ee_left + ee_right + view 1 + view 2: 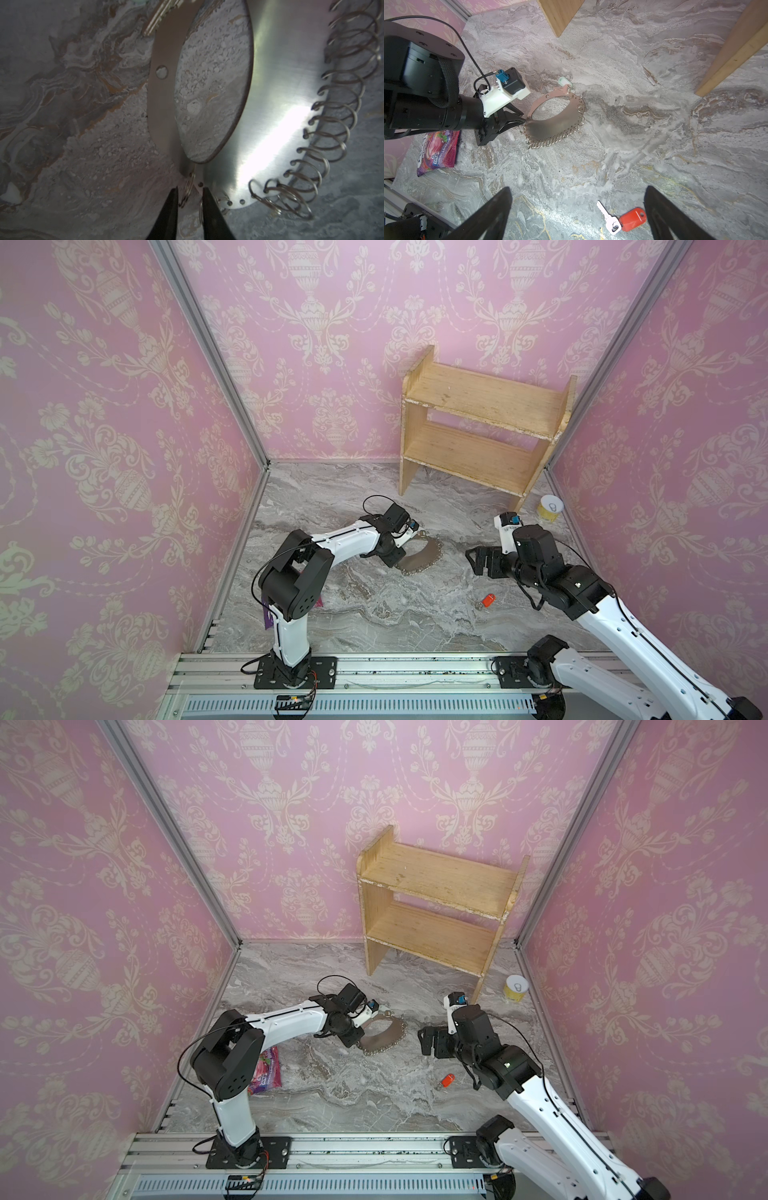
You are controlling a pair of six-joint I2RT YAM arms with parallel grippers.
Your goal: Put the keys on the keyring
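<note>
The keys (623,221), a silver key on a red-orange tag, lie on the marble floor (488,600) (446,1080). My right gripper (578,188) hovers over them, open wide and empty, with the tag close to one finger; it also shows in both top views (478,563) (430,1043). The keyring (550,126) (424,558) (384,1036) is a flat crescent edged with split rings (332,116). My left gripper (191,207) (524,120) has its jaws nearly together round one tip of the keyring, with a ring between them. A second key on a pale green tag (565,82) lies at the keyring's other tip.
A wooden two-tier shelf (482,423) stands at the back right, with a yellow can (550,508) beside its leg. A purple snack packet (266,1071) (438,149) lies by the left arm's elbow. Pink walls close in three sides.
</note>
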